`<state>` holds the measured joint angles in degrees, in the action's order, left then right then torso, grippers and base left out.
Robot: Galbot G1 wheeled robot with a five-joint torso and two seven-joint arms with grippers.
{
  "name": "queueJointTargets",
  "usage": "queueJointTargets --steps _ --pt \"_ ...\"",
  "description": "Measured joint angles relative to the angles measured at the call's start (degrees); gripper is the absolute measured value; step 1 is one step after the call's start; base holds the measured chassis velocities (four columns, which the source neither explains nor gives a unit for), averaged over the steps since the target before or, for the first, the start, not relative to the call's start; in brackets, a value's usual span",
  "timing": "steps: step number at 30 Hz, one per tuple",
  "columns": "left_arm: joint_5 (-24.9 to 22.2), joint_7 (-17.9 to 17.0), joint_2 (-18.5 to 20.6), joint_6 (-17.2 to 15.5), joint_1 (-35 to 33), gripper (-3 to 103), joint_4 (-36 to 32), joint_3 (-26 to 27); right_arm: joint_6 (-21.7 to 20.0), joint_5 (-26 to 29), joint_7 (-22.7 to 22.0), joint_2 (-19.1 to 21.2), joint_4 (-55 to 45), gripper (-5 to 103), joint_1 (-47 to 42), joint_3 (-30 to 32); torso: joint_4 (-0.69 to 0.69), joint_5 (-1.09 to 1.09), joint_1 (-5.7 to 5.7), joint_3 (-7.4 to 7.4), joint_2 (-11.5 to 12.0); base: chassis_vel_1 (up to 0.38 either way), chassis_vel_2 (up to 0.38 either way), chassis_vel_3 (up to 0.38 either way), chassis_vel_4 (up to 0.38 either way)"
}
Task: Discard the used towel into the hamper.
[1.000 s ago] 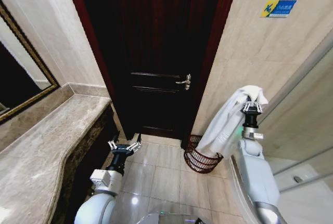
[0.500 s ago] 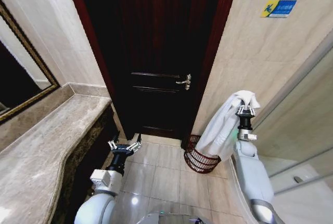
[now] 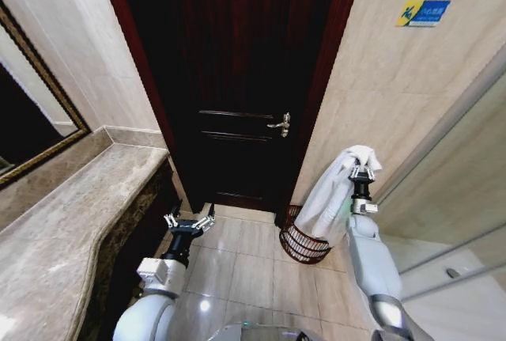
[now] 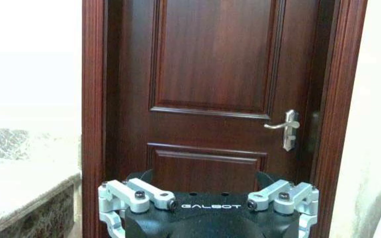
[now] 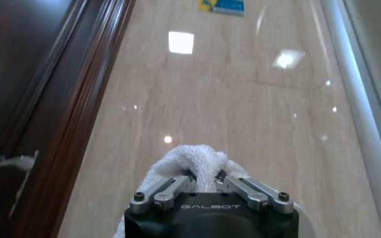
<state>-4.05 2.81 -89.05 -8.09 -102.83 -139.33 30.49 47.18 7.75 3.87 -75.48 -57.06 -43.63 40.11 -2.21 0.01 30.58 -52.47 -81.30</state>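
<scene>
The right tool (image 3: 361, 173) was raised at about 3 o'clock in the head view, its fingers pinched tight on the top fold of the white towel (image 3: 328, 195). The towel hung down from it along the arm, its lower end draped at the rim of the hamper (image 3: 303, 240), which stood on the tiled floor (image 3: 245, 266) at about 5 o'clock, just beside the dark wooden door (image 3: 237, 80) and the beige wall. The left tool (image 3: 189, 221) sat low at about 7 o'clock, fingers spread and holding nothing, pointed at the door, beside the marble bench (image 3: 71, 230).
</scene>
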Motion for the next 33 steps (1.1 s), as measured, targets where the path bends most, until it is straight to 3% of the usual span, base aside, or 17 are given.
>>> queueJointTargets --steps 11,18,33 --pt "0.0 0.0 0.0 0.0 0.0 100 0.0 0.0 0.0 0.0 2.5 0.1 5.6 11 -0.3 0.1 0.0 -0.01 -0.01 0.0 0.0 0.0 0.0 0.0 0.0" --pt "0.0 0.0 0.0 0.0 0.0 100 0.0 0.0 0.0 3.0 4.3 0.9 10.6 11 -0.4 0.1 0.01 0.0 -0.01 0.0 0.0 0.0 0.0 0.0 0.0" --pt "0.0 0.0 0.0 0.0 0.0 100 0.0 0.0 -0.1 1.8 5.8 0.3 16.0 11 7.1 0.6 0.0 -0.02 0.0 0.0 0.0 0.0 0.0 0.0 0.0"
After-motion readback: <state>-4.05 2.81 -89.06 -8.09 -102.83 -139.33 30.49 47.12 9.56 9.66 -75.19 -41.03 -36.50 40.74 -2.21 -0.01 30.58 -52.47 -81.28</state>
